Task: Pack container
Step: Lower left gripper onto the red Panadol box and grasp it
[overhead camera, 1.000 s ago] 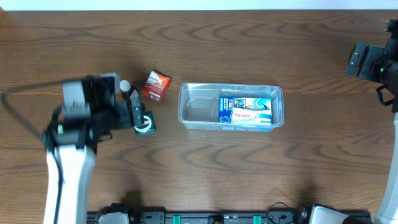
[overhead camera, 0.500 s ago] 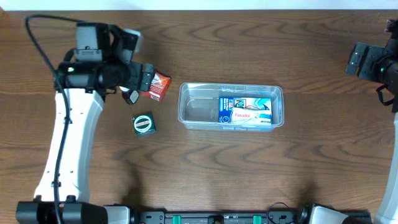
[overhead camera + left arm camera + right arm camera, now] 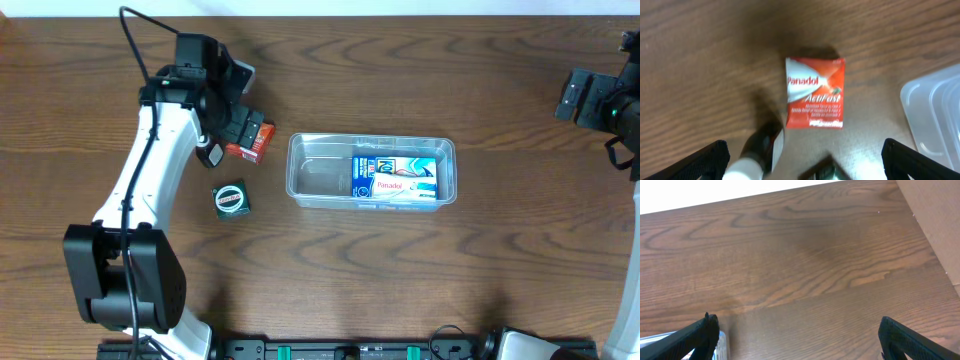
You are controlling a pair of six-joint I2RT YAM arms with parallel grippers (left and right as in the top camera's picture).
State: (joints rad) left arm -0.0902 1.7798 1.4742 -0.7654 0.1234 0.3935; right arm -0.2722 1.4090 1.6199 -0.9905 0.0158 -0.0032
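Note:
The clear container [image 3: 320,180] lies at mid-table with blue and white Panadol boxes [image 3: 396,178] in its right half. Left of it lie a red Panadol ActiFast box [image 3: 258,140], a small dark bottle with a white cap [image 3: 212,153] and a dark green box [image 3: 232,198]. My left gripper [image 3: 233,124] hovers open and empty above the red box. In the left wrist view the red box [image 3: 815,93] lies ahead of the open fingers [image 3: 805,165], with the bottle [image 3: 760,152] between them and a container corner [image 3: 935,115] at right. My right gripper [image 3: 588,97] is open and empty at the far right.
The right wrist view shows bare wooden table between the open fingers [image 3: 805,340], a sliver of the container [image 3: 660,344] at lower left, and a tan surface [image 3: 935,220] past the table edge at upper right. The dark green box's corner [image 3: 822,172] shows near the left fingers.
My left arm has swung from beside the dark green box away from me and to the right, ending over the red box. The objects and the right arm have not moved.

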